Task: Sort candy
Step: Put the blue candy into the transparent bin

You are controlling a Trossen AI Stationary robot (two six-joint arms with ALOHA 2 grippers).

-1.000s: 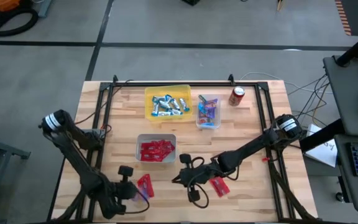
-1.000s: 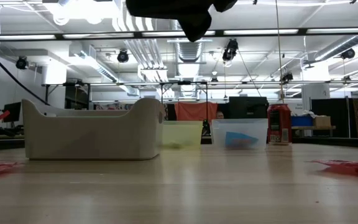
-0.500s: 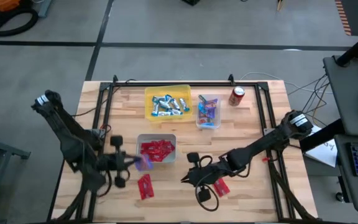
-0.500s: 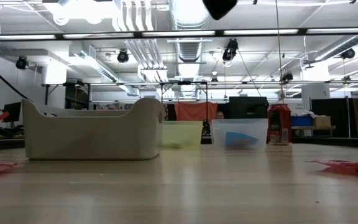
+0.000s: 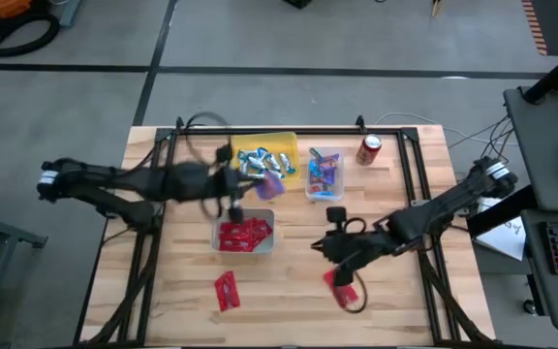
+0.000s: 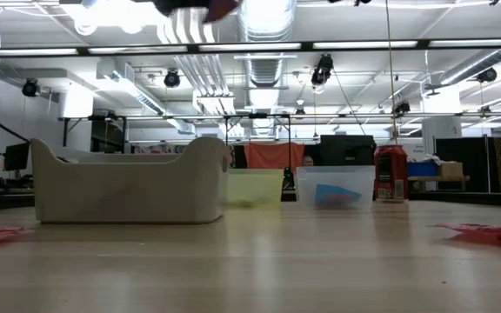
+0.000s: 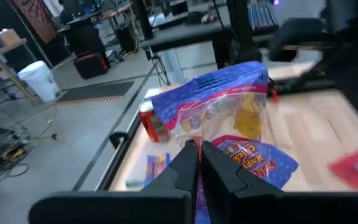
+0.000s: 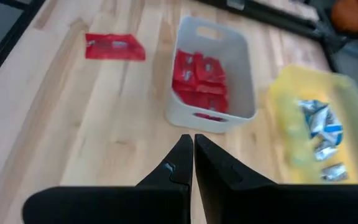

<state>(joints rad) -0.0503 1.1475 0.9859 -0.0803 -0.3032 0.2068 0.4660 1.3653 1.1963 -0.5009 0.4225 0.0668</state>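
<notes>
My left gripper (image 5: pixel 250 184) is shut on a purple-blue candy packet (image 7: pixel 219 112) high above the table, over the near rim of the yellow bin (image 5: pixel 289 143). My right gripper (image 5: pixel 329 244) hangs shut and holds nothing, near the table's middle right. A red packet (image 5: pixel 342 287) lies flat under the right arm. Another red packet (image 5: pixel 226 289) lies near the front edge. The white bin (image 5: pixel 215 233) holds red packets. Blue-and-silver bars fill the yellow bin. The clear bin (image 5: pixel 310 189) holds pink and purple-blue packets. My left gripper pinches the packet's lower edge (image 7: pixel 197 138) between its two shut fingers. The fingers come nearly level from the table's left. The packet sticks out past the fingertips (image 7: pixel 188 155), lifted clear of the table and the bins.
A red soda can (image 5: pixel 369 148) stands at the far right of the bins. A black frame (image 5: pixel 260 129) runs along the table's far edge and sides. Bare wood lies between the white bin and the front edge.
My left gripper has risen from near the front edge and swung toward the far edge and right, turning about, carrying the purple-blue packet lifted clear over the white bin. My right gripper, still shut, has risen and drawn back toward the table's right. Both red packets stay put.
</notes>
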